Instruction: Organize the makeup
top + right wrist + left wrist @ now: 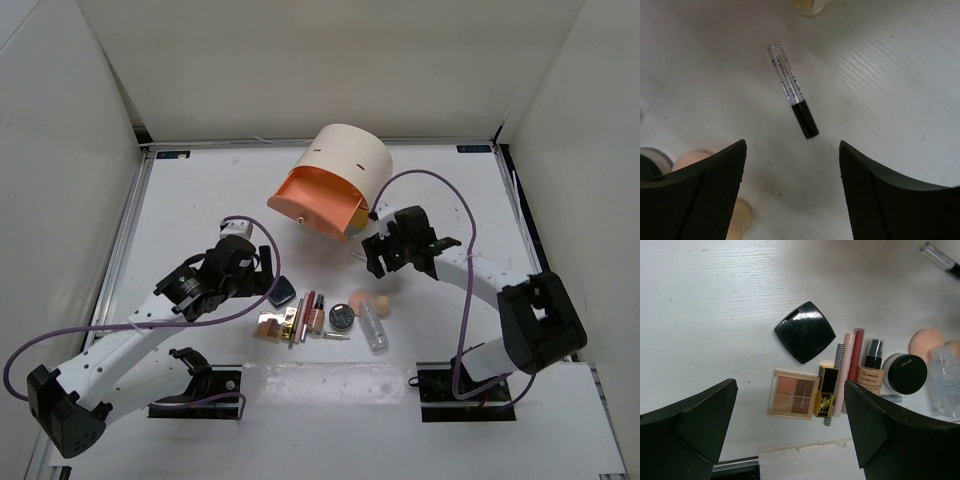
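My left claw [790, 389] stands at its widest. Both black fingers [695, 425] sit far apart at the bottom of the left wrist view, gripping nothing and touching nothing. It hangs above the makeup on the worktop [705, 305]. The black square compact [805, 331] lies by itself, a little apart from the rest. Beside it, packed in a row, are the four-pan palette [791, 400], a gold-and-black lipstick [826, 391], a checked pencil [835, 375], the slim tubes [856, 350] in pink and red, a pump bottle [871, 371], the round dark compact [906, 373], a peach sponge [925, 342] and a clear bottle [945, 382].

My right claw [792, 145] is open too, though less wide, and it is empty. Beyond its fingertips the clear tube [791, 95] with a black cap lies slanted on the worktop, untouched.

Only the right wrist view shows that tube whole. The left wrist view cuts one off at its top right corner. Only the overhead view shows the cream cylinder box [350, 160], its orange drawer [312, 208] pulled out. The box is well apart from the row, with my right claw near it.
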Tool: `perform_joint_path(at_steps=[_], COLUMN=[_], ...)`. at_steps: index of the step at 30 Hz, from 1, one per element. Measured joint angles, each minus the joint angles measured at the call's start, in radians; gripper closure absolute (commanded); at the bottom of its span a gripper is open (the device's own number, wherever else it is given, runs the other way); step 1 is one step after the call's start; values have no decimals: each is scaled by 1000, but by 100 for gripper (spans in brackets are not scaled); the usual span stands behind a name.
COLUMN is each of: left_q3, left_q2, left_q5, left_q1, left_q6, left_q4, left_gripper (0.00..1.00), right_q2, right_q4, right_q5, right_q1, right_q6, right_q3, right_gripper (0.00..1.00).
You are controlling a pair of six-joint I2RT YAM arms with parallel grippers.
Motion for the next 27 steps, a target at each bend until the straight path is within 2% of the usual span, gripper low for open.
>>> perform_joint_path(at_steps=[5, 7, 9, 10, 11, 21, 27], left_q3=[0, 0, 0, 0, 0, 23, 37], left_q2=[-12, -3, 7, 11, 13, 18, 23], left_q5=[8, 10, 11, 13, 14, 13, 6], left_q1=[0, 0, 0, 0, 0, 0, 0], left_q6=[0, 0, 0, 0, 0, 3, 9], left_q4=[1, 0, 0, 0, 0, -3, -10], left_gripper=[2, 2, 2, 2, 2, 2, 2], right_q2=[108, 128, 148, 158, 168, 219, 231], right_q4=[110, 143, 164, 172, 177, 178, 126], right_q5=[-14, -17, -15, -8, 0, 127, 138], right_q1=[20, 29, 41, 49, 59, 118, 108], right_q6=[-72, -87, -109, -115, -117, -104, -95], right_q3=[0, -5, -5, -5, -5, 21, 52], right_gripper=[28, 36, 50, 44, 1, 1, 3])
